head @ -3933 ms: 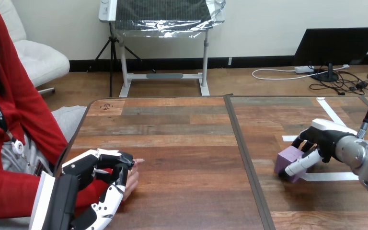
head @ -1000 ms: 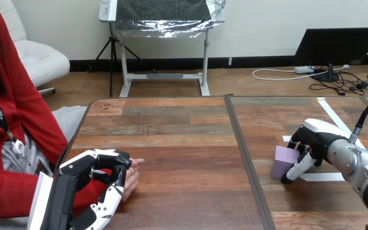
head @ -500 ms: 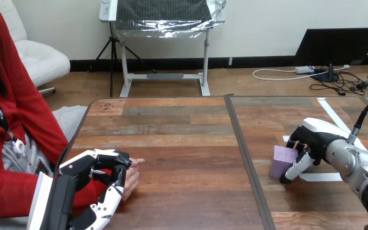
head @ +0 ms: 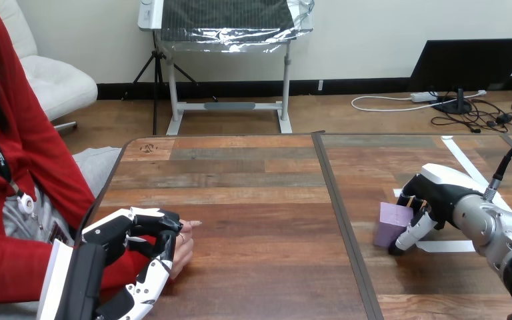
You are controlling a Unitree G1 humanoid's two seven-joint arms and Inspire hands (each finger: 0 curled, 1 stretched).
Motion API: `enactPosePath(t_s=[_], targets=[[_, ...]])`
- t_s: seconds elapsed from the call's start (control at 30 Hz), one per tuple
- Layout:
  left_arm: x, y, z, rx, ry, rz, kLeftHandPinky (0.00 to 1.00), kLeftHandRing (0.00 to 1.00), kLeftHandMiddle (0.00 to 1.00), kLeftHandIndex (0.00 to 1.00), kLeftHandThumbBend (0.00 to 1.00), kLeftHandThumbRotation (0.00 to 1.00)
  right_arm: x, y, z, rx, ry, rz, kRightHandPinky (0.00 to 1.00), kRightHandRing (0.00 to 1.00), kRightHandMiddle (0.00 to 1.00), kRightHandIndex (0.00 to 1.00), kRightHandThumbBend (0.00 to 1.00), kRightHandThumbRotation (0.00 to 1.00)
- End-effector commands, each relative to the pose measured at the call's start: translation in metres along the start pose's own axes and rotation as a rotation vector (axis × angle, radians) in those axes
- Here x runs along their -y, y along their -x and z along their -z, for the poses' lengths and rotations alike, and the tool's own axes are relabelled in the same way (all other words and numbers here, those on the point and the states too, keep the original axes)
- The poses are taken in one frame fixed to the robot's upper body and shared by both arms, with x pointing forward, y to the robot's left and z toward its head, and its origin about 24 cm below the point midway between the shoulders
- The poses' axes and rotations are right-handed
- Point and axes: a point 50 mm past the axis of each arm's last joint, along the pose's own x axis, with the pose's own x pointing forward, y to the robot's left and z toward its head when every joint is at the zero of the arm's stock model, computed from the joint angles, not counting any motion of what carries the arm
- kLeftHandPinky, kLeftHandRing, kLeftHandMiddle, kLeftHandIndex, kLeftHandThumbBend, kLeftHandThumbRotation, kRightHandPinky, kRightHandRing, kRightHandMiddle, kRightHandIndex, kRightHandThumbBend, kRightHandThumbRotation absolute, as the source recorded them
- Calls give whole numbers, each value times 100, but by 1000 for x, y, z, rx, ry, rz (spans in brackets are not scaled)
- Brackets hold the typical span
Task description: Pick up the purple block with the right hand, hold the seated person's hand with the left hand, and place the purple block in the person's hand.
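A purple block [head: 392,225] is at the right of the wooden table [head: 253,200], and my right hand [head: 433,200] is shut on it, fingers over its far side and thumb against its near side. I cannot tell whether the block rests on the table or hangs just above it. At the lower left, my left hand [head: 130,250] hovers empty above the person's hand [head: 183,247], whose fingertips stick out past my fingers toward the table's middle. The person's palm is hidden under my hand.
White tape strips [head: 463,160] mark the table surface around and behind my right hand. A dark seam [head: 340,213] runs front to back between the two hands. The person's red sleeve [head: 7,267] lies along the table's left edge.
My right hand has carried the purple block slightly leftward toward the seam. My left hand and the person's hand have stayed as they were.
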Motion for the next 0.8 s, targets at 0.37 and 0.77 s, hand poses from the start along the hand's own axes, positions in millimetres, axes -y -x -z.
enactPosePath(t_s=[0.37,0.77], targets=[[-4,-10,-5,67,-43,-35,49,60,64,52,39,29,21,0,-14,98,-93,128,48,51,55,54,78,0],[-7,-11,-4,70,-31,-49,51,62,63,54,39,21,27,2,-16,148,-134,166,46,50,54,52,78,0]])
